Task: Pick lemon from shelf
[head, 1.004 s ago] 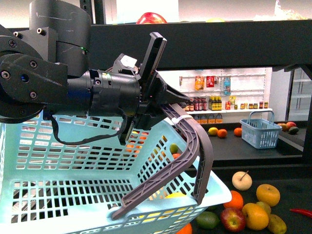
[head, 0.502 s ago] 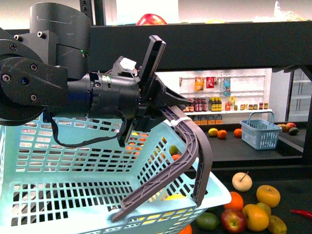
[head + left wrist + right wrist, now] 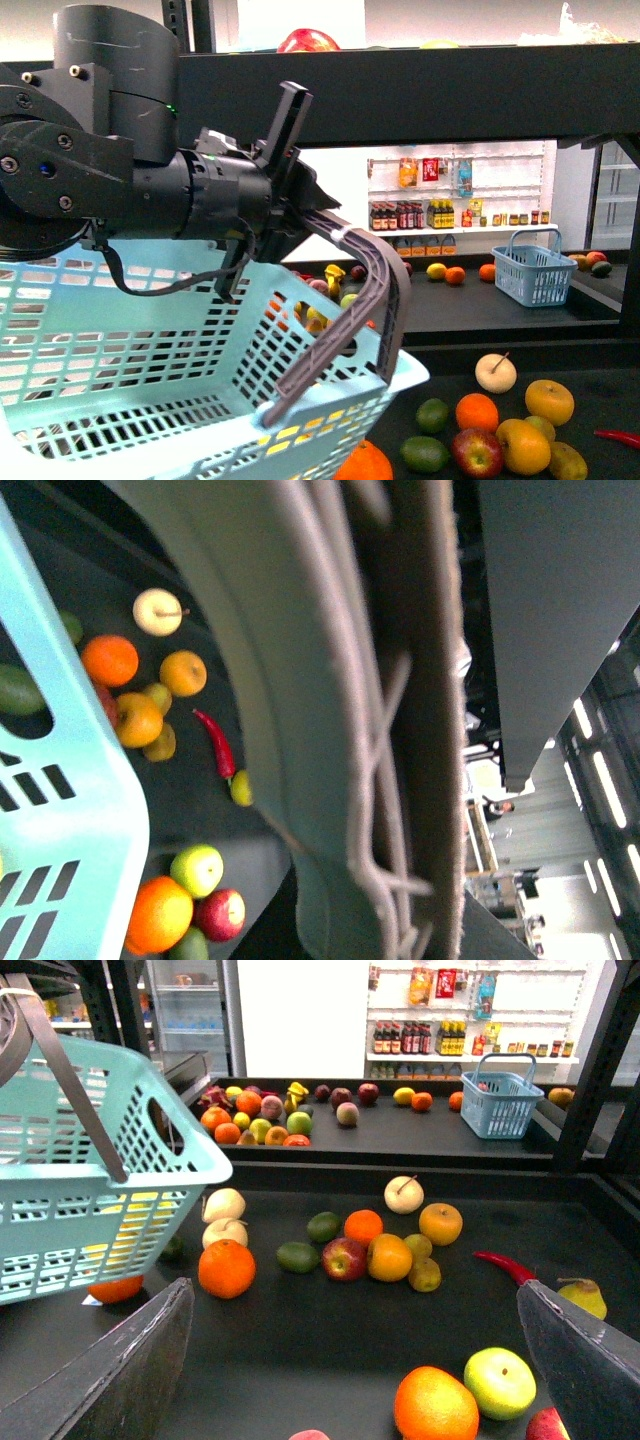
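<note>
A small bright-yellow fruit that looks like the lemon [image 3: 403,1095] lies on the far tray of the black shelf [image 3: 330,1145], beside an orange; it also shows in the front view [image 3: 436,269]. My left gripper [image 3: 308,215] is shut on the grey handle [image 3: 378,290] of a light-blue basket [image 3: 120,350] and holds it tilted above the near tray. The handle [image 3: 400,710] fills the left wrist view. My right gripper [image 3: 353,1290] is open and empty above the near tray, far from the lemon.
Oranges, apples, limes, a pale cream fruit [image 3: 404,1194] and a red chilli [image 3: 505,1265] lie loose on the near tray [image 3: 300,1350]. A small blue basket [image 3: 502,1102] stands on the far tray. Black shelf posts [image 3: 590,1070] rise at the right.
My left arm has turned and swung the basket left, its right end up, tilting it more. A lime and more of the orange on the near tray now show under it.
</note>
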You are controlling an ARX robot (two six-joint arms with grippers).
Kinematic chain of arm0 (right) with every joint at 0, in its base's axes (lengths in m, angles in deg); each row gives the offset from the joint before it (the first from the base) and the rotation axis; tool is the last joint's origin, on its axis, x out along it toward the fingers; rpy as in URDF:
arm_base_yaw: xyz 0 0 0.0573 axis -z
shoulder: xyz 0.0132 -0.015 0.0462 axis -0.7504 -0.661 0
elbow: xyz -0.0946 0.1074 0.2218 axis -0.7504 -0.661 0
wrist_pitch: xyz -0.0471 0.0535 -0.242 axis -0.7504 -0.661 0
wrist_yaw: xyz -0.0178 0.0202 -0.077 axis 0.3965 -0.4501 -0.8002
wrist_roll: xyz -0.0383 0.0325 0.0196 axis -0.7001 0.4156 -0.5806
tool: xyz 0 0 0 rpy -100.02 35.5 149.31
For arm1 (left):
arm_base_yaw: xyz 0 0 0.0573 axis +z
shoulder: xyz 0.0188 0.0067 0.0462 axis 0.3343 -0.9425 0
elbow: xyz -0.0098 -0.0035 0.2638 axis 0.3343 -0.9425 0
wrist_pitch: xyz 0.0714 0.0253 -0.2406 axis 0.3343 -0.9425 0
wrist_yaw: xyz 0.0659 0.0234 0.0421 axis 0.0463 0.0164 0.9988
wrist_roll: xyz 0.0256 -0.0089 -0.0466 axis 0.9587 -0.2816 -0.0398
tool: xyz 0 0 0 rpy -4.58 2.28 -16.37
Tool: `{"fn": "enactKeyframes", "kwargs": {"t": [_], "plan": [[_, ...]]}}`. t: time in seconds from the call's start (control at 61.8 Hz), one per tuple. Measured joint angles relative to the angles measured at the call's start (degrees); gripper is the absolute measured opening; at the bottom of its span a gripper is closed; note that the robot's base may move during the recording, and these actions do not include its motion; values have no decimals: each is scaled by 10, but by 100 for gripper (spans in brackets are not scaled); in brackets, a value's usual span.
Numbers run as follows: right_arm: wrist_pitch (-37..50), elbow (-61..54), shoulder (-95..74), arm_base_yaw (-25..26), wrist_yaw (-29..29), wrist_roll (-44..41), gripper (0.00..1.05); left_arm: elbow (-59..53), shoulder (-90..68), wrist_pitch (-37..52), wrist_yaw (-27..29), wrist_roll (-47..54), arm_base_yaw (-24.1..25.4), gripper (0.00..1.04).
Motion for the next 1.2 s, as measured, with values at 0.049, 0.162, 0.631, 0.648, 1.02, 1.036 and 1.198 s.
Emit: {"fn": "enactKeyframes", "kwargs": {"t": [0.049, 0.162, 0.631, 0.648, 1.02, 1.036, 1.198], "plan": [[0, 0, 0, 0, 0, 0, 97, 0, 0, 23, 18, -24, 18, 8], [0, 0, 0, 0, 1, 0, 97, 0, 0, 60, 44, -61, 54, 8], [0, 0, 0, 0, 0, 0, 97, -6, -23, 217, 21, -202, 273, 8], [0, 0, 0, 0, 0, 0, 97, -7, -26, 221, 15, -204, 281, 8], [0, 0, 0, 0, 0, 0, 97, -15, -87, 335, -34, -271, 394, 8], [0, 0, 0, 0, 0, 0, 97, -15, -93, 340, -37, -272, 398, 8], [0, 0, 0, 0, 0, 0, 97, -15, -123, 378, -52, -289, 427, 8]]}}
